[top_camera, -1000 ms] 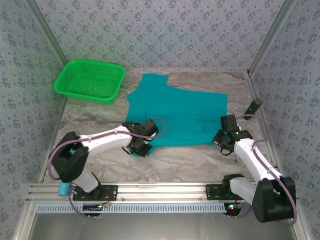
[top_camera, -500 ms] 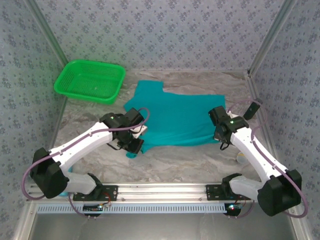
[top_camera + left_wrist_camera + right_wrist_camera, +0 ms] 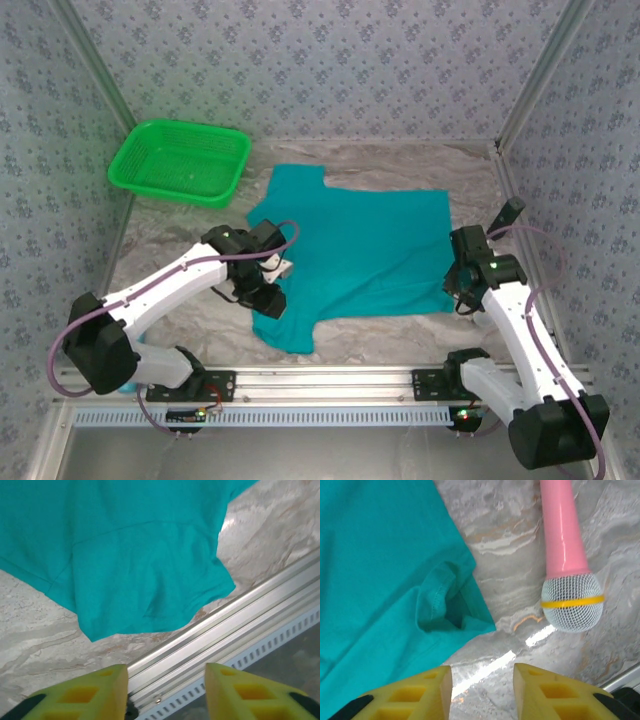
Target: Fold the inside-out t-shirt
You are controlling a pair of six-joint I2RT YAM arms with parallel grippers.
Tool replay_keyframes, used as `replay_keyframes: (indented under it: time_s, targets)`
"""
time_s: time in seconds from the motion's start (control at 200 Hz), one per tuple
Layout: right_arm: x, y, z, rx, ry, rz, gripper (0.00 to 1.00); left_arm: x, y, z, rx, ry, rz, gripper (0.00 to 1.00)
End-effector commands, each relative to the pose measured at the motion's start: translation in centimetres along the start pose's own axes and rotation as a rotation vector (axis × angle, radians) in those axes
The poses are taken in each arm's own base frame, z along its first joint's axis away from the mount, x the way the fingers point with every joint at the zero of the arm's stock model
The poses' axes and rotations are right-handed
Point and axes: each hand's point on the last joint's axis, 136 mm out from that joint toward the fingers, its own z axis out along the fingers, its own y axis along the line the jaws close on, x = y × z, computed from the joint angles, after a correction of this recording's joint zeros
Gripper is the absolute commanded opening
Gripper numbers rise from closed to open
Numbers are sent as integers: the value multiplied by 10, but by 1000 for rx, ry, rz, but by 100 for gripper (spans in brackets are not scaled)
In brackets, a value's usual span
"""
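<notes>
Along the near edge of the table (image 3: 390,335) I see the aluminium rail (image 3: 330,380) that carries both arm bases. From my left wrist camera, the left gripper (image 3: 165,695) has its yellow pads spread apart with nothing between them, hanging above bare marbled surface and the rail (image 3: 240,625). Just beyond those pads lies a rounded lobe of the inside-out t-shirt (image 3: 135,555), a sleeve by the look of it, flat on the table with its hem seam showing.

From above, the left gripper (image 3: 268,303) sits over the shirt's left edge, right by that near sleeve. The right gripper (image 3: 462,298) hangs at the shirt's near right corner. On my right wrist camera the right gripper (image 3: 482,692) is likewise spread wide and empty. Ahead of it on the left, the shirt's corner (image 3: 370,555) is rumpled, with a small stitched fold turned over. To the right of that corner, apart from the cloth, a pink microphone (image 3: 565,555) lies on the table, its silver mesh head with a yellow band pointing toward my fingers.

Farther out, the t-shirt (image 3: 360,245) is spread flat across the middle of the table, its other sleeve reaching toward the back. At the far left corner a green mesh basket (image 3: 180,160) sits well apart from the shirt.
</notes>
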Motion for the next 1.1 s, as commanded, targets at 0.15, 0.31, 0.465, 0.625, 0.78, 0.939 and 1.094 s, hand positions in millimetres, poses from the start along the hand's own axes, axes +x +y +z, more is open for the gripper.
replay_keyframes:
  time_s: [0.15,0.31,0.465,0.625,0.78,0.939,1.094]
  targets:
    - [7,22,26,-44,101,1,45,-49,-7,-13,87,-145,-5,55]
    - [3,28,47,-49,93,30,51,-124,16,0,7,-277,-43,55]
    - [-7,18,68,12,90,42,27,-186,53,25,-63,-316,-117,52]
    - [-13,-13,49,132,7,109,0,-218,88,57,-172,-262,-116,51]
    - [4,-26,48,122,65,206,0,-240,115,79,-192,-245,-172,51]
    - [-6,-6,44,24,59,126,1,-259,131,90,-187,-239,-189,51]
    - [-26,18,43,-80,32,32,45,-273,135,94,-176,-243,-174,51]
